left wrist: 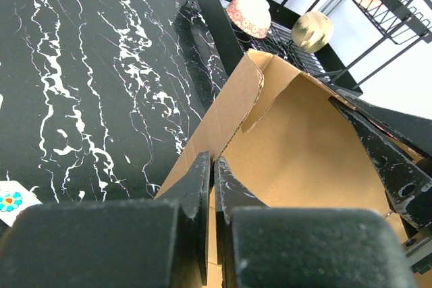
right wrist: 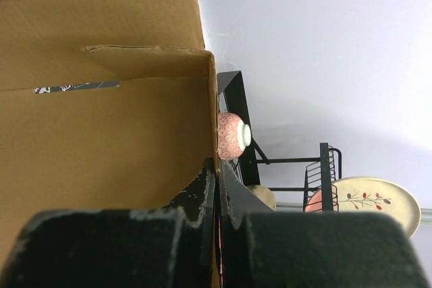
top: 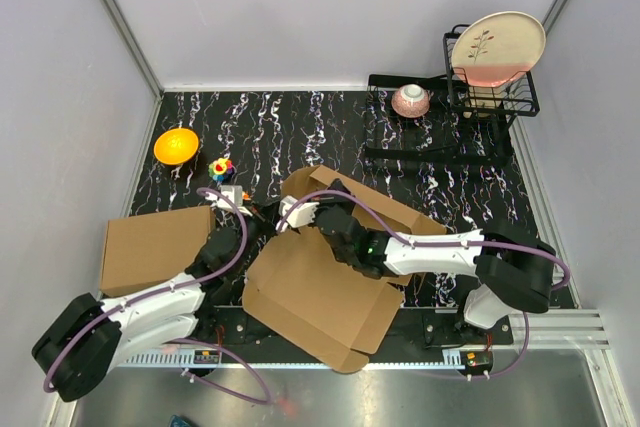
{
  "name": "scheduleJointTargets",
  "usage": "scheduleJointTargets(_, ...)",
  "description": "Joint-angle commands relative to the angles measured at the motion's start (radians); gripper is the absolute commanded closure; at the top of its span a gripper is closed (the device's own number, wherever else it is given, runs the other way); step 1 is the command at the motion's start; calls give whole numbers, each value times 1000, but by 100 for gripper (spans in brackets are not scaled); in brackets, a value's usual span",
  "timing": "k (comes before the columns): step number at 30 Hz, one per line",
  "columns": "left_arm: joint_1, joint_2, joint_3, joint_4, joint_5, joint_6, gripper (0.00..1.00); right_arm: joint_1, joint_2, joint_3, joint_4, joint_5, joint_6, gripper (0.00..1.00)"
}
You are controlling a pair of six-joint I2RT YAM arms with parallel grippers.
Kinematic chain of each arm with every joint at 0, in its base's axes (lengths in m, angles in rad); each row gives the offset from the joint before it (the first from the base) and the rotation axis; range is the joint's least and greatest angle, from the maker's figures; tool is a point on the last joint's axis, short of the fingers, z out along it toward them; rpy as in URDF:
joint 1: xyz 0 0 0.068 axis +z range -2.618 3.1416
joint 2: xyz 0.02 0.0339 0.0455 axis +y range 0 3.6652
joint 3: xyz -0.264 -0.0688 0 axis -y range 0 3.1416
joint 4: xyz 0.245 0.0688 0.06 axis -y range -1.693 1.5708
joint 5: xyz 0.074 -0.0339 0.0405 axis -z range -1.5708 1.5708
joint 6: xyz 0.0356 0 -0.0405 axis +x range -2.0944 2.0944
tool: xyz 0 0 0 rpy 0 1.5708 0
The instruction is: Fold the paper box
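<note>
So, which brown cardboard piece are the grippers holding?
The paper box with flaps, in the middle: left gripper and right gripper each pinch its wall. The carton at left lies free.

White link shells, black joint housings on left arm [top: 150, 307], right arm [top: 440, 252]. purple cable [top: 243, 232] loops along each. pincer fingers [left wrist: 196, 187] matte black, tapered, whitish scuff flecks.

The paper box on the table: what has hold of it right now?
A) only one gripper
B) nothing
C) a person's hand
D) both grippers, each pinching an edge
D: each wrist view shows an edge of the paper box pinched, one by the left gripper and one by the right gripper.
</note>
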Motion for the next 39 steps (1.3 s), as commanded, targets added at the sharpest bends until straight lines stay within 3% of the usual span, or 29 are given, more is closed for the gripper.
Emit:
scheduleJointTargets(1, -21, -5, -36, 61, -36, -57, 100, -2, -13, 17, 40, 60, -11, 100)
scheduleJointTargets(19, -187, 226, -44, 316, -40, -71, 100, 7, 6, -18, 150, 127, -69, 100)
scheduleJointTargets(28, -202, 391, -21, 443, -11, -66, 98, 16, -6, -108, 270, 122, -101, 100)
scheduleJointTargets(39, -202, 360, -29, 419, -51, -34, 88, 24, -52, -178, 248, 84, -72, 100)
